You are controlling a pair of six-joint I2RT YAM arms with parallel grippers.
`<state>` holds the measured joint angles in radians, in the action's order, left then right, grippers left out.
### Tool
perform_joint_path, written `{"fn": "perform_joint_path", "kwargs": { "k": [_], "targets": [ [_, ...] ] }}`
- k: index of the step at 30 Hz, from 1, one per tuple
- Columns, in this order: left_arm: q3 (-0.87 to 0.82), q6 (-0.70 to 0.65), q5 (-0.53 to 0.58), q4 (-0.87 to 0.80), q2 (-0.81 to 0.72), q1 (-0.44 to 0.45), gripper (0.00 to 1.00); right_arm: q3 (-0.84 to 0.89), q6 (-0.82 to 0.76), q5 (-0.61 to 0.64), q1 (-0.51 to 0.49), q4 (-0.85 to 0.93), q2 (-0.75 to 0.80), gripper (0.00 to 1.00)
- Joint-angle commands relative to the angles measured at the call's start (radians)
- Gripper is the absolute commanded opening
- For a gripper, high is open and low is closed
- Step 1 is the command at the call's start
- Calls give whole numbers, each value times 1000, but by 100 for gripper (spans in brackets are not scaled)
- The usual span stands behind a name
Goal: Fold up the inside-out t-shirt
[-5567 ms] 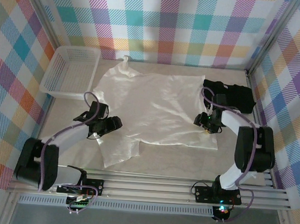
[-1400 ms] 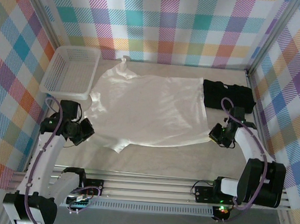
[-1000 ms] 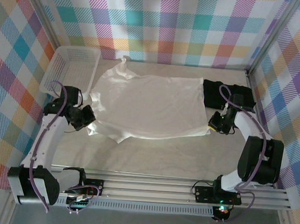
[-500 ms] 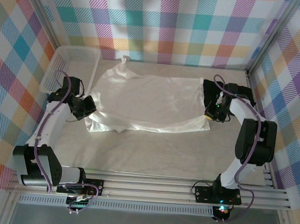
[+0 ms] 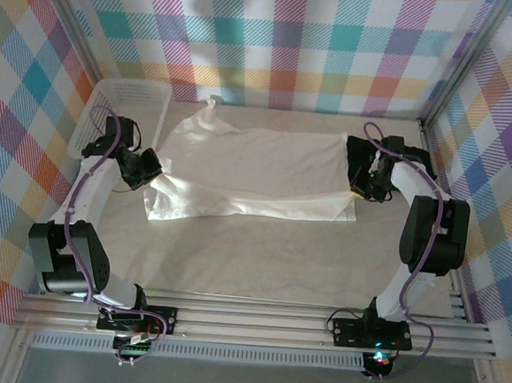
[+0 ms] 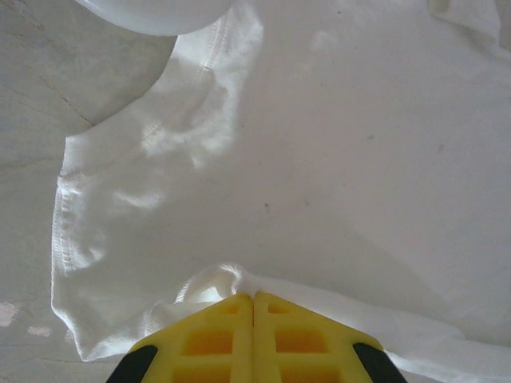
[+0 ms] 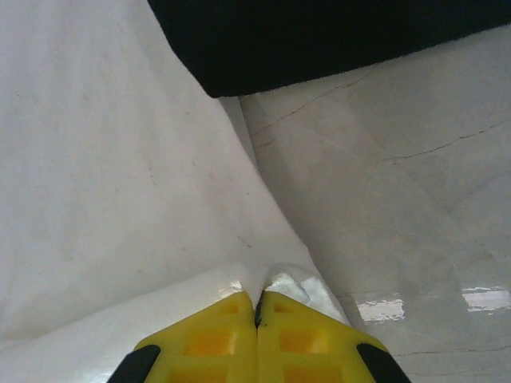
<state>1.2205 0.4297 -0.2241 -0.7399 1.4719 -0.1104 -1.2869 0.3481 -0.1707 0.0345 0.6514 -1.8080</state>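
Table (image 5: 259,263) holds the inside-out t-shirt (image 5: 258,169), spread mid-table. White basket (image 5: 127,85) far left; black folded garment (image 7: 319,40) touches the shirt's right edge. Left gripper (image 6: 254,299) pinched tight on the shirt's left edge, right gripper (image 7: 257,299) pinched on its right corner.

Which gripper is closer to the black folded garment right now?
Right. The right gripper sits right beside the black folded garment; the left gripper is across the t-shirt, by the white basket.

Legible text, labels, brands, numbers, signs: none readable on any surface in the three views.
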Motion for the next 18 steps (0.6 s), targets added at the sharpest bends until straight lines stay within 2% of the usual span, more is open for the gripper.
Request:
{"fn": "perform_joint_path", "kwargs": {
  "k": [1,10,18],
  "targets": [
    [28,13,-5,23,12,-15,0,-34,-24,18,-4,6,-2,0],
    [46,16,-41,30,43,-15,0,-63,-11,-15,-6,-6,-10,0],
    [109,23,-22,34,133,-15,0,-111,-11,-7,-19,-17,-62,0]
  ]
}}
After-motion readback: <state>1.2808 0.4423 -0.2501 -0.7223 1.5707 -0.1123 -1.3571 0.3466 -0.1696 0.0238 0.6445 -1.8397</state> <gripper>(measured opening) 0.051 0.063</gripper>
